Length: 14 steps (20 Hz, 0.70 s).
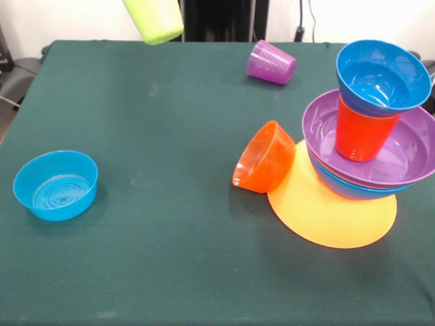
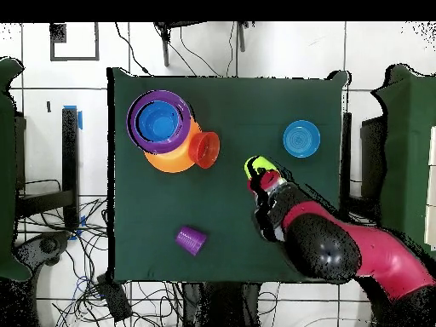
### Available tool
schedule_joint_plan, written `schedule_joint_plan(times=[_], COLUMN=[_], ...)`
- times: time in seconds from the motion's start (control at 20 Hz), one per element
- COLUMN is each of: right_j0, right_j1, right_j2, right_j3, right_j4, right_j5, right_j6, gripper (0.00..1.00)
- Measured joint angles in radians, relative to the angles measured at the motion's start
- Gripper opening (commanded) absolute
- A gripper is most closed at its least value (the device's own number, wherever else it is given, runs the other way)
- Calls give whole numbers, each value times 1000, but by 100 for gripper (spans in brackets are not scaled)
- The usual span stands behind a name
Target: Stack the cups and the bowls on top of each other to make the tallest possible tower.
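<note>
The tower stands at the table's 3 o'clock in the front view: blue bowl on orange cup in purple bowl. An orange bowl leans at its 9 o'clock. The gripper carries the green cup aloft.

Arm raised over the table, gripper closed on lime green cup.

In your front view the tower stands at the worktop's right edge, a small bowl tipped on its side against its left. One cup lies behind them; another bowl sits far left.
</note>
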Motion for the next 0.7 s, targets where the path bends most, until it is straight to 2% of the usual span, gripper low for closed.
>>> schedule_joint_plan(times=[0.15,0.3,0.35,0.45,0.5,0.6,0.7], right_j0=[65,118,153,183,238,268,331], right_j1=[-61,-89,-102,-111,-125,-130,-134], right_j2=[-4,-18,-34,-48,-76,-93,-131], right_j3=[-57,-104,-135,-162,-215,-244,-310], right_j4=[38,49,52,52,52,52,49], right_j5=[81,138,171,198,250,276,331], right_j6=[0,0,0,0,0,0,0], gripper=[0,0,0,0,0,0,0])
